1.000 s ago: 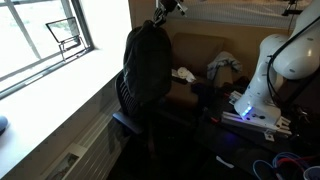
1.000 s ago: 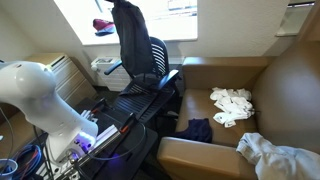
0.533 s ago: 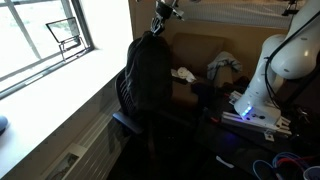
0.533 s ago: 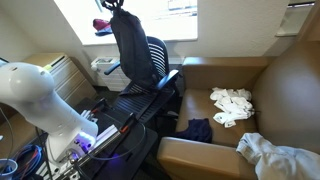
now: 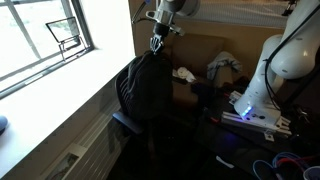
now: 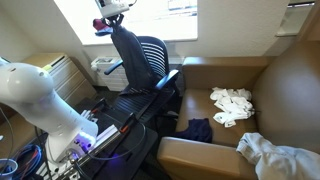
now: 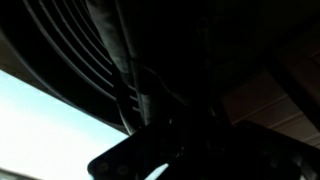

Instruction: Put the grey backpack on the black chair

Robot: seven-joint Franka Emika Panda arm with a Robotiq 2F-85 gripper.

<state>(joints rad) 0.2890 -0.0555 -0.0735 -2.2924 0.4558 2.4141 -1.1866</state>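
The dark grey backpack (image 5: 150,88) hangs upright against the backrest of the black chair (image 5: 128,122), over its seat. In an exterior view the backpack (image 6: 126,55) stands in front of the chair's mesh back (image 6: 155,55). My gripper (image 5: 157,42) is right above the backpack's top and looks shut on its top handle; it also shows in an exterior view (image 6: 112,18). The wrist view is very dark: backpack fabric (image 7: 200,70) and the chair's ribbed back (image 7: 90,50) show, and the jaws are dark shapes along the bottom.
A brown sofa (image 6: 290,90) holds white cloths (image 6: 232,104) and a grey garment (image 5: 224,66). A bright window sill (image 5: 60,85) runs beside the chair. The white robot base (image 5: 262,80) and cables (image 6: 30,160) stand close by.
The gripper has come down with the backpack, which has moved a little lower against the chair's backrest.
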